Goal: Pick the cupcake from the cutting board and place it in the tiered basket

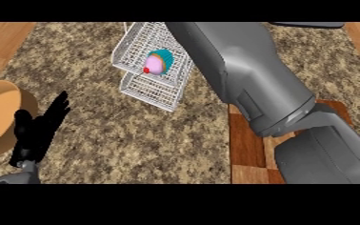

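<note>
- Cupcake (159, 62), upper centre, lies in the tiered basket (144, 93); likely light, with soft frosting, best held by its wrapper sides.
- Left hand (38, 128), lower left, rests with fingers straight; the right hand is hidden, so I cannot tell its state.

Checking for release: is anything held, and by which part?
No hold shows. The cupcake lies in the tiered basket, upper tier, with no fingers on it; the left hand rests open at lower left. The right hand is out of view.

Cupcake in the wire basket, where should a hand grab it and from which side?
Probably by its teal wrapper, from above: the cupcake lies tipped in the tiered basket's upper tray, cherry toward the view's lower left, and wire walls block sideways approaches.
</note>
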Action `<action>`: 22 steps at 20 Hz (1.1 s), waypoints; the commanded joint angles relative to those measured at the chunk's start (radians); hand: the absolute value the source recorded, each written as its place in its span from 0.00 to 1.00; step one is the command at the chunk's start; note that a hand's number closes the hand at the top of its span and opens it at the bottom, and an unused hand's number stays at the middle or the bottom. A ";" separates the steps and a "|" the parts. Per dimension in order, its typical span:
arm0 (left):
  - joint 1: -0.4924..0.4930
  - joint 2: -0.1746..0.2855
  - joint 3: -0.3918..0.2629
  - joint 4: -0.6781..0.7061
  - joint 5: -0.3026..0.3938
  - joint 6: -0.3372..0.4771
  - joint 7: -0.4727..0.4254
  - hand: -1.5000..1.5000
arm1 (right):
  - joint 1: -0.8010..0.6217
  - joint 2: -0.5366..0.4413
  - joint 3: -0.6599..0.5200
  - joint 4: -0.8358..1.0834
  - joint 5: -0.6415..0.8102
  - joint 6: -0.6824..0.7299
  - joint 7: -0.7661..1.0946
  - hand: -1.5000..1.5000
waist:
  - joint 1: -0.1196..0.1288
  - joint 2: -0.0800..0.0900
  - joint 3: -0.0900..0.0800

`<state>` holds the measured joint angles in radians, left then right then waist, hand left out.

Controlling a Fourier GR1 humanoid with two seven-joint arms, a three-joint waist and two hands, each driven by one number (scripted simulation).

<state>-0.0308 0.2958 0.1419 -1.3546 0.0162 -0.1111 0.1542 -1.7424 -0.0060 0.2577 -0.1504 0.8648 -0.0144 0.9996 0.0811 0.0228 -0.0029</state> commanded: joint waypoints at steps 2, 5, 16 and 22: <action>0.042 0.006 0.005 -0.007 0.004 -0.014 -0.014 0.50 | -0.008 0.006 0.003 -0.065 0.025 -0.213 0.057 0.00 | -0.018 -0.008 0.001; 0.023 0.008 0.020 0.000 0.011 -0.005 0.010 0.50 | -0.064 -0.041 -0.024 -0.079 0.023 -0.260 0.105 0.00 | -0.029 -0.010 0.001; 0.117 -0.014 0.043 0.003 0.020 0.012 -0.019 0.50 | -0.036 -0.079 -0.226 -0.281 -0.106 -0.518 0.190 0.00 | -0.116 -0.052 0.006; 0.141 -0.005 0.074 0.013 0.025 0.021 -0.041 0.50 | 0.112 -0.068 -0.265 -0.500 -0.147 -0.573 0.093 0.00 | -0.165 -0.065 0.008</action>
<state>0.0904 0.2938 0.2035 -1.3619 0.0385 -0.0929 0.1327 -1.6969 -0.0901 0.0189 -0.5233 0.7474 -0.4978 1.0320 -0.0506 -0.0327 0.0053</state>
